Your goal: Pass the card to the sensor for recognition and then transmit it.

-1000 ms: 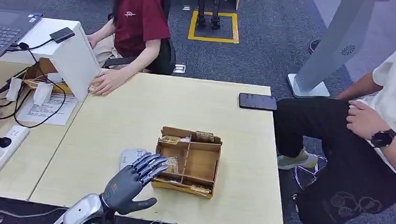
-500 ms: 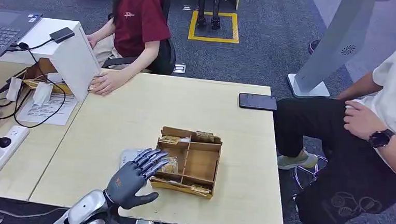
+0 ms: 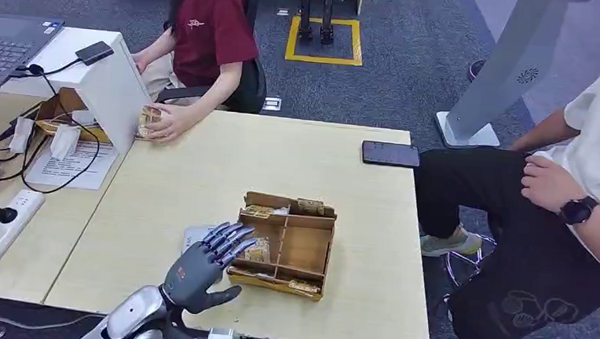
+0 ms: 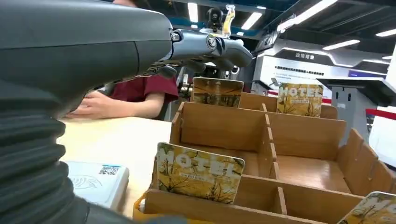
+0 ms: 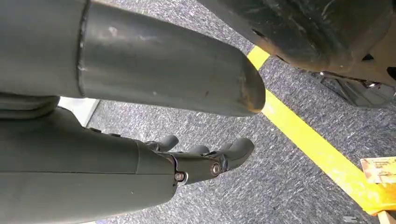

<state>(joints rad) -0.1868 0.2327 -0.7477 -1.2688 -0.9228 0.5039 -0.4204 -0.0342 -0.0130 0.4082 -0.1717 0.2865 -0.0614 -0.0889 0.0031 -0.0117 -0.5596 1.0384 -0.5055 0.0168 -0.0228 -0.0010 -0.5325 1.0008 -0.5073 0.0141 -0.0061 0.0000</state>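
Card box (image 3: 286, 245) sits near the front of the surface (image 3: 202, 171); sensor (image 3: 195, 235) just left of it. Phone (image 3: 391, 153) at far right edge. Left robot hand (image 3: 200, 269) over sensor.

The left arm (image 3: 126, 324) comes up from the lower edge of the head view, silver at the forearm, ending in a dark left hand (image 3: 200, 266). The hand is raised with its palm turned down and its fingers (image 3: 228, 240) stretched forward and fanned apart; the thumb (image 3: 222, 294) juts out sideways toward the robot's right. Nothing lies in its grasp. In the left wrist view the fingers (image 4: 205, 46) reach out straight from the ribbed cover. The right hand (image 5: 140, 140) hangs low, its fingers (image 5: 219, 158) loosely extended, thumb (image 5: 168, 84) apart, holding nothing.
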